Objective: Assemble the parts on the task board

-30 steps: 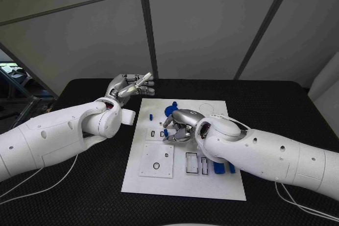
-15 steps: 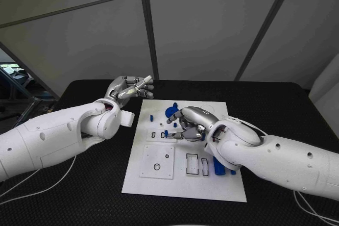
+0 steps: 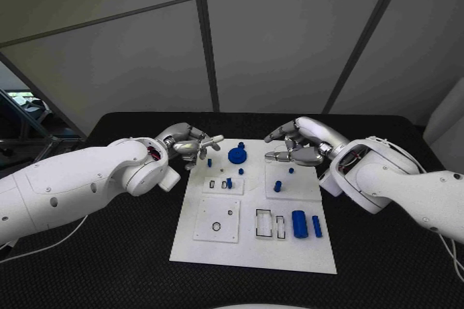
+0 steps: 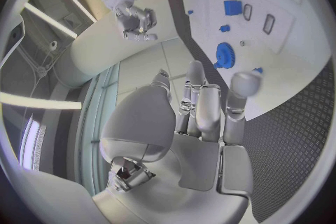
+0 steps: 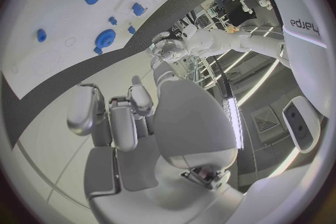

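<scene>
The white task board (image 3: 253, 249) lies in the middle of the black table. A blue gear (image 3: 237, 155) sits near its far edge, with small blue pegs (image 3: 277, 186) standing around the middle. Two blue cylinders (image 3: 299, 224) lie near the right edge. My left hand (image 3: 188, 145) hovers at the board's far left corner, fingers loosely bent, one pointing over the board, holding nothing. My right hand (image 3: 302, 140) hangs above the far right corner, thumb apart from the bent fingers, empty. The left wrist view shows my left hand (image 4: 203, 117) and the gear (image 4: 224, 55); the right wrist view shows my right hand (image 5: 133, 117) and the gear (image 5: 105, 39).
Empty rectangular slots (image 3: 262, 222) and a square plate with a small ring (image 3: 216, 226) lie on the board's near half. Black table (image 3: 106, 255) surrounds the board on all sides. Grey wall panels stand behind the table.
My right hand has lifted off the middle of the board and drawn back to its far right corner, uncovering a blue peg. My left hand has moved level to beside the far left corner.
</scene>
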Motion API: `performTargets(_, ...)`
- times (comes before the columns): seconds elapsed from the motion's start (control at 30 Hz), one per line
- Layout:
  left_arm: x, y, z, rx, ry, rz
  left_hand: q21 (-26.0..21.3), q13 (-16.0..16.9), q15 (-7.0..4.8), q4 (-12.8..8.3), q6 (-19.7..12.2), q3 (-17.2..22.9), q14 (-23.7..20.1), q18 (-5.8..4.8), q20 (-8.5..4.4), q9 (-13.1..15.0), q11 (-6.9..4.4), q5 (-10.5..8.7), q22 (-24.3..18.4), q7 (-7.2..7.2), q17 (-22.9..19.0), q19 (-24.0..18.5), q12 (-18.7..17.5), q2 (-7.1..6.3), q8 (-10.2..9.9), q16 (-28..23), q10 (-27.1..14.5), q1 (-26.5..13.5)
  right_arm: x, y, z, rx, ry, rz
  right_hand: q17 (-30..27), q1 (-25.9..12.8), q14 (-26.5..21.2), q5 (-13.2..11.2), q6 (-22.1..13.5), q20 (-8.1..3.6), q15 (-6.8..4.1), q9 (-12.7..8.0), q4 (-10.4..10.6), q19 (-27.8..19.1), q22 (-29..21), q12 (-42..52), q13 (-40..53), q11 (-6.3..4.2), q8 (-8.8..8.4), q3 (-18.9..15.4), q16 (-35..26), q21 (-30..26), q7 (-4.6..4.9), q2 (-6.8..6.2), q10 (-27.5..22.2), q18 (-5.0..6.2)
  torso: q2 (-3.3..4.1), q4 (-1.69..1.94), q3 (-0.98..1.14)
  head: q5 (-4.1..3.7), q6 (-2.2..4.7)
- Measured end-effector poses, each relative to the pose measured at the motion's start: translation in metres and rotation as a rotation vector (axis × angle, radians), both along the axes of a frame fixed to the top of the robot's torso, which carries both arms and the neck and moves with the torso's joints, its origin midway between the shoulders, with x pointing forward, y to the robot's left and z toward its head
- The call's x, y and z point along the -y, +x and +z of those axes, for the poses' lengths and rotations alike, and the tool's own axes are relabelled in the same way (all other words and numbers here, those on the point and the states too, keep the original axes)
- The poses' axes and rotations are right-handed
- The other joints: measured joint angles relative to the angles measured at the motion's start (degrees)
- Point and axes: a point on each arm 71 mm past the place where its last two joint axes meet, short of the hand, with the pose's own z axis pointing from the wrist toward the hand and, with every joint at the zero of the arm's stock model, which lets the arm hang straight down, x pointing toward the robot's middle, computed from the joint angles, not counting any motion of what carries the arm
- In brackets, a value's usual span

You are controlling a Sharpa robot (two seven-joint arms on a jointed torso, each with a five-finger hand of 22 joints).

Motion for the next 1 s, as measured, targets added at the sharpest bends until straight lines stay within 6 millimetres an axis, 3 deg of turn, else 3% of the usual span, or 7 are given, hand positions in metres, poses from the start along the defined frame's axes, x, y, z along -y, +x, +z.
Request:
performTargets(0.07,0.005,-0.001,0.000,-0.028,0.097,-0.044,3.7,8.2,-0.91,0.2,-0.5,-1.5,0.0,0.01,-0.52,3.1,-0.70,0.00,5.4,-0.95,2.3,1.7,7.7,0.42,3.9,2.6,1.8,-0.8,0.011,0.006,0.003,-0.001,0.002,-0.030,0.0,0.0,0.0,0.4,0.2,0.00,0.00,0.0,0.0,0.0,0.0,0.0,0.1,-0.01,0.27,0.0,0.0,0.0,-0.23,0.00,0.0,0.00,-0.36,-0.03,0.12,0.01,-0.36)
performTargets(0.1,0.008,-0.001,0.001,-0.037,0.139,-0.061,4.9,10.7,-1.15,0.3,-0.9,-1.9,0.0,0.00,-0.71,4.5,-0.97,0.00,7.3,-1.27,2.7,2.3,10.0,0.44,5.6,3.1,2.3,-0.7,0.015,0.009,0.004,-0.003,0.002,-0.043,0.0,0.0,-0.1,1.0,0.3,0.00,-0.13,0.0,0.0,0.0,0.1,0.0,0.2,-0.23,0.44,0.0,-0.2,0.0,-0.31,0.00,0.2,0.00,-0.52,-0.04,0.19,0.02,-0.52)
performTargets(0.17,0.014,-0.001,0.003,-0.053,0.234,-0.099,6.9,14.2,-1.16,0.4,-2.2,-2.8,0.0,0.00,-1.17,7.2,-1.19,0.00,10.5,-1.66,2.9,3.4,13.0,1.20,8.5,3.5,3.1,-0.3,0.023,0.013,0.004,-0.008,0.003,-0.070,0.0,0.0,0.0,2.5,0.3,0.00,-0.45,0.0,-0.2,0.0,0.2,0.5,0.5,-0.49,0.63,-0.2,-0.3,0.0,-0.31,0.00,0.8,0.00,-0.85,-0.07,0.30,0.04,-0.91)
performTargets(0.23,0.019,0.000,0.005,-0.063,0.312,-0.123,8.1,15.7,-1.16,0.4,-2.9,-3.3,0.0,0.00,-1.12,8.6,-1.38,0.00,12.4,-1.65,2.9,4.1,14.2,1.65,9.9,3.5,3.2,-0.4,0.027,0.016,0.004,-0.013,0.004,-0.087,0.0,0.0,0.0,3.4,0.3,-0.12,-0.44,-0.1,0.0,0.1,0.3,0.8,0.7,-0.42,0.63,-0.3,-0.6,0.0,-0.32,0.00,1.1,0.00,-1.08,-0.08,0.38,-0.01,-1.14)
performTargets(0.57,0.043,0.012,0.000,-0.112,0.606,-0.187,8.6,15.8,-1.15,0.5,-3.7,-4.4,0.0,0.00,-1.12,11.2,-1.38,0.00,13.8,-1.95,2.9,4.1,14.2,2.00,12.3,3.5,3.2,-0.7,0.036,0.026,0.002,-0.033,-0.001,-0.148,0.0,0.8,0.0,7.0,0.5,-0.23,-0.44,-0.3,-0.1,0.2,0.0,0.8,0.6,-0.51,0.87,-0.5,-1.0,-0.3,-0.52,-0.30,1.2,-0.01,-2.09,0.13,0.53,-0.20,-1.97)
performTargets(1.0,0.058,0.022,-0.006,-0.153,0.703,-0.218,9.6,16.4,-1.14,0.5,-4.2,-5.2,0.0,0.00,-1.33,12.2,-1.38,0.00,15.5,-1.95,2.9,4.7,14.6,2.45,12.9,3.5,3.2,-1.1,0.034,0.031,-0.001,-0.048,-0.005,-0.170,0.0,1.2,0.0,9.2,0.5,-0.22,-0.43,-0.4,-0.1,0.2,-0.2,0.8,0.4,-0.51,1.09,-0.5,-1.3,-0.5,-0.52,-0.30,1.2,-0.02,-2.16,0.17,0.55,0.19,-2.33)
